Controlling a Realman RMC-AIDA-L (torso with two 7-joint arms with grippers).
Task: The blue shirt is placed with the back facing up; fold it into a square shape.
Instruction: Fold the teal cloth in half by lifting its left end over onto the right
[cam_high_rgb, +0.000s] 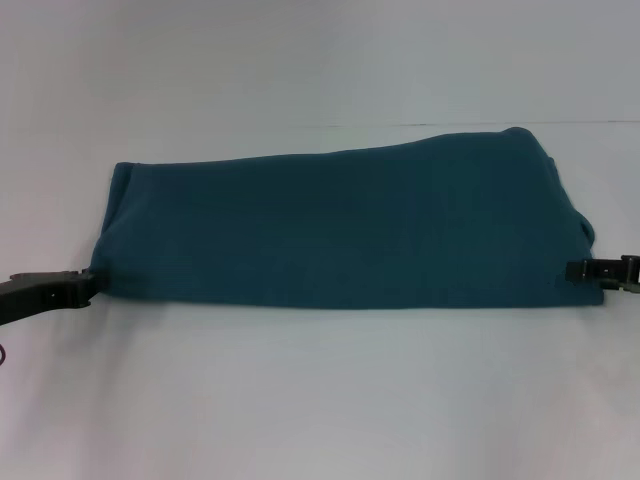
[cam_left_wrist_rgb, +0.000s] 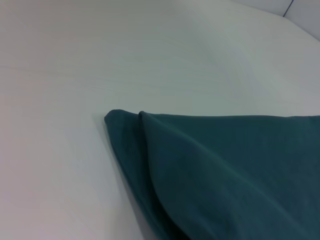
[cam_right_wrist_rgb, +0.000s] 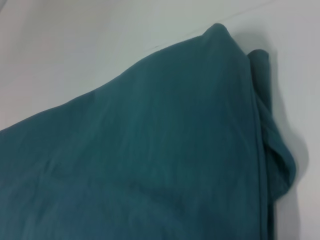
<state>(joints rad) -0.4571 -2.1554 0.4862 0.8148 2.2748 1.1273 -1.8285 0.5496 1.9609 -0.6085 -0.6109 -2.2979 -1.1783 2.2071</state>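
The blue shirt (cam_high_rgb: 340, 225) lies on the white table as a long folded band, plain side up, running left to right. No lettering shows. My left gripper (cam_high_rgb: 82, 287) is low at the shirt's near left corner, touching its edge. My right gripper (cam_high_rgb: 578, 270) is low at the shirt's near right corner, against the cloth. The left wrist view shows the doubled left end of the shirt (cam_left_wrist_rgb: 220, 170) with two layers at its tip. The right wrist view shows the right end of the shirt (cam_right_wrist_rgb: 150, 150) with bunched layers along its side.
The white table (cam_high_rgb: 320, 400) stretches on all sides of the shirt. Its far edge (cam_high_rgb: 420, 124) runs as a thin line just behind the shirt's far right corner. Nothing else lies on it.
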